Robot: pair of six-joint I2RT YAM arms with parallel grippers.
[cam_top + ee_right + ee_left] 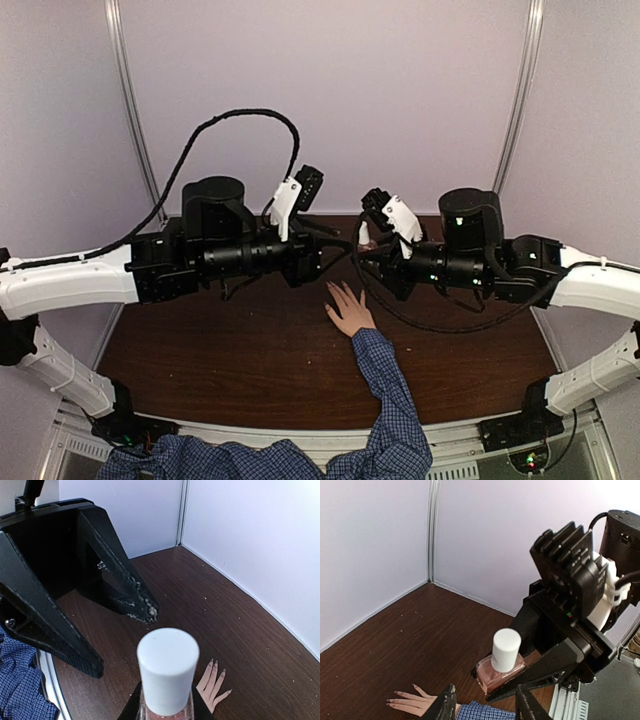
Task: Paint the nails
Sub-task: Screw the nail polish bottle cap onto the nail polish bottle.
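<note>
now | right gripper (166, 707) clamps bottle (502, 667) | left gripper (122, 639) agape | nails (216, 664) on table (240, 620)

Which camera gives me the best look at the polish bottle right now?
Left wrist: the polish bottle shows whole there, white cap and pink glass, clamped in the right pincer. Right wrist sees mostly the cap up close, the body cut off below. Top external shows only a small white speck between the arms.
</note>
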